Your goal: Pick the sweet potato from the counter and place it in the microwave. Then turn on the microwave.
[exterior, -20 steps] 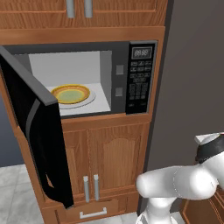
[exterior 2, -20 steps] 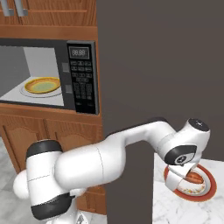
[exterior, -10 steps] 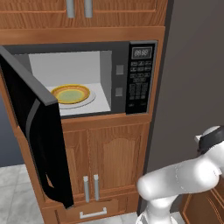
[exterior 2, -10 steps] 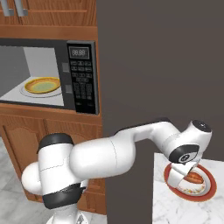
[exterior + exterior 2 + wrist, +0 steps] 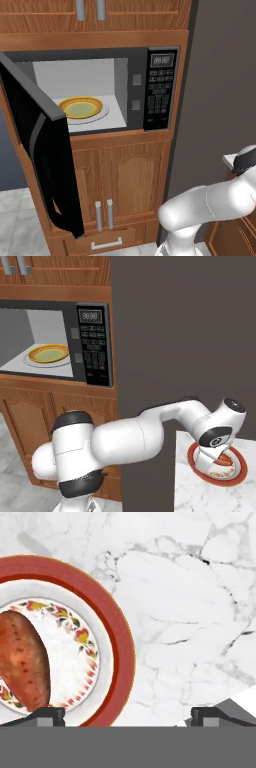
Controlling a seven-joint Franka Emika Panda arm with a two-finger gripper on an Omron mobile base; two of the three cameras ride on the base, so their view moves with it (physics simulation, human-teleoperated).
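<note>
While the microwave (image 5: 95,95) stands with its dark glass door (image 5: 42,160) swung wide to the left, the white arm (image 5: 165,426) reaches the other way, round the dark tall panel (image 5: 180,331) to the counter (image 5: 200,496) on the right. Its gripper (image 5: 216,460) hangs low over a red-rimmed plate (image 5: 240,466) that sits on the pale marbled stone. On that plate lies the sweet potato (image 5: 22,662), reddish-orange and tapered, resting on the white centre inside a ring of small painted flowers.

From the hand view, the two dark finger tips (image 5: 47,716) stand far apart, spread as wide as they go, with nothing between them. The tuber lies toward the left tip rather than midway between the two; the right tip is over bare counter beyond the plate's red rim. I cannot tell whether the left tip touches the tuber or only hovers just above it.

Inside the microwave's light grey cavity a yellow plate (image 5: 81,107) with a greenish centre rests on the round turntable. To the right of the cavity is the black keypad (image 5: 159,97) with its small digital display (image 5: 162,60) above. Brown wooden cabinet doors (image 5: 120,185) with metal handles sit below the microwave, and more wooden cabinets run above it.
</note>
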